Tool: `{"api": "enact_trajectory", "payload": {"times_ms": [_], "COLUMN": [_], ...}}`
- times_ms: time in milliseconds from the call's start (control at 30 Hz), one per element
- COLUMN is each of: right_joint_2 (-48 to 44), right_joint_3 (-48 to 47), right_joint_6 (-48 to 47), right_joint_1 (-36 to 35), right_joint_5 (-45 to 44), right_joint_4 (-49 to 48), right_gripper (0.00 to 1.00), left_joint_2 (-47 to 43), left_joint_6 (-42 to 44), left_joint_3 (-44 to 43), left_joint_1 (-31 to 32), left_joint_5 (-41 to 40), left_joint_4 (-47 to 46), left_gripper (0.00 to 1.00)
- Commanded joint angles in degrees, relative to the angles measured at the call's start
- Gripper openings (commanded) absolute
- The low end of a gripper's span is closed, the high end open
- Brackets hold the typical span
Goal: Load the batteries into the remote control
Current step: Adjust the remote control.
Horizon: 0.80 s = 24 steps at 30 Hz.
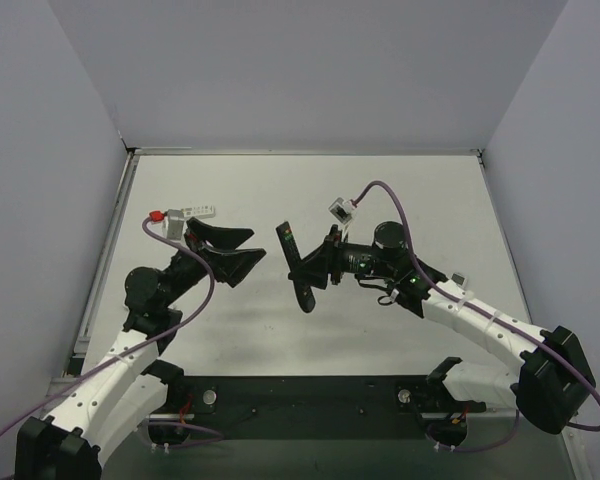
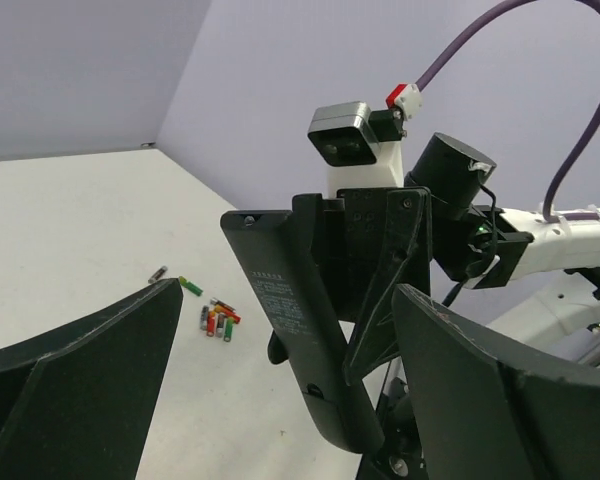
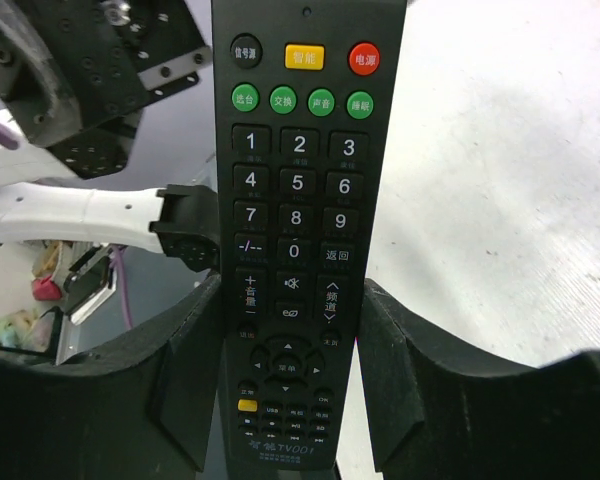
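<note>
My right gripper [image 1: 318, 268] is shut on the black remote control [image 1: 297, 267] and holds it above the table's middle, tilted on its long axis. In the right wrist view the remote [image 3: 298, 200] faces the camera with its buttons, clamped between the two fingers [image 3: 185, 385] near its lower end; the right gripper [image 3: 292, 345] grips its side edges. My left gripper [image 1: 242, 250] is open and empty just left of the remote. In the left wrist view the left gripper [image 2: 288, 292] faces the remote's back [image 2: 300, 330], whose cover looks closed. Several batteries [image 2: 216, 318] lie on the table beyond.
The white table [image 1: 420, 190] is enclosed by pale walls on three sides. A dark base plate [image 1: 310, 395] runs along the near edge between the arm bases. The batteries do not show in the top view.
</note>
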<state>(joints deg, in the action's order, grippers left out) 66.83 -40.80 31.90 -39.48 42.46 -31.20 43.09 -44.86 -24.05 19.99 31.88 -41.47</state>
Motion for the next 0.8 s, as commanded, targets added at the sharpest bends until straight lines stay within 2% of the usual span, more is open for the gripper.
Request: {"api": "enact_trajectory", "payload": {"times_ms": [0, 267, 667, 767], "right_joint_2": [-1.4, -0.6, 1.2, 1.6], "right_joint_3": [-0.2, 0.1, -1.0, -1.4], "right_joint_6": [2.0, 5.1, 6.0, 6.0], "right_joint_1": [-1.0, -3.1, -6.0, -6.4], "right_joint_5": [5.8, 9.0, 10.8, 11.6], "right_joint_4": [-12.2, -17.7, -19.9, -20.1], "right_gripper": [0.0, 0.0, 0.0, 0.0], "left_joint_2": [2.3, 7.5, 8.8, 8.2], "left_joint_6": [-6.2, -11.0, -12.4, -12.9], "left_joint_3": [-0.2, 0.1, 0.8, 1.2], "left_joint_1": [2.2, 5.8, 10.2, 10.9], "left_joint_5": [2.2, 1.0, -0.8, -0.9], "left_joint_4": [-12.5, -19.8, -20.5, -20.7], "left_gripper": [0.97, 0.97, 0.97, 0.93]}}
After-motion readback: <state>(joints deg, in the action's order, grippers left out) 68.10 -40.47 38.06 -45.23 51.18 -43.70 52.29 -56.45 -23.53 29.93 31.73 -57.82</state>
